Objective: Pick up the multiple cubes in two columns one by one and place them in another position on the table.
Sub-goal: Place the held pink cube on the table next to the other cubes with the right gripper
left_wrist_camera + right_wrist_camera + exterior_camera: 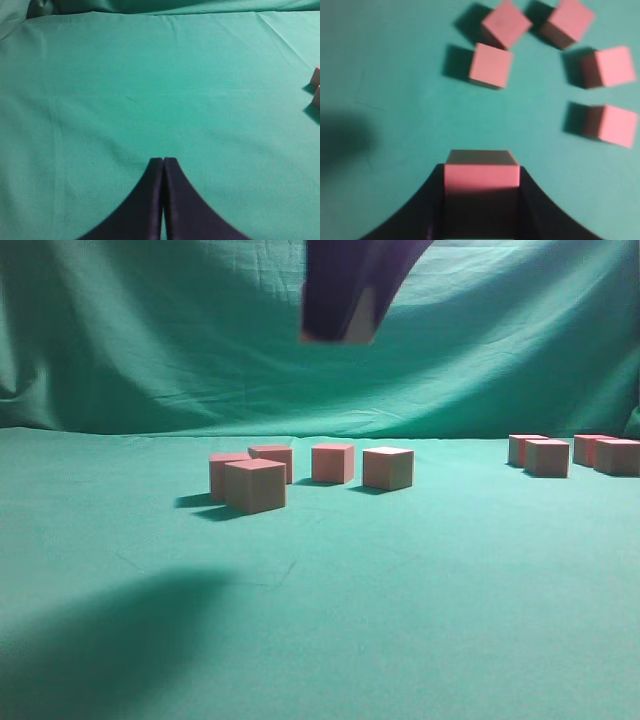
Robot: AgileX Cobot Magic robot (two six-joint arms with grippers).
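One cube [481,172] sat clamped in my right gripper [481,200], high above table [320,620]. Judged it light, rigid, sharp-edged, matte; flat opposite faces best for hold. Five cubes [491,65] lay below, four [546,456] far right. Left gripper [163,161] closed, empty. Wrist view blurred; arm cropped in exterior view.

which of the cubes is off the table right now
The cube clamped in the right pincer, seen high above the others in the exterior view; every other cube sits on the green table.
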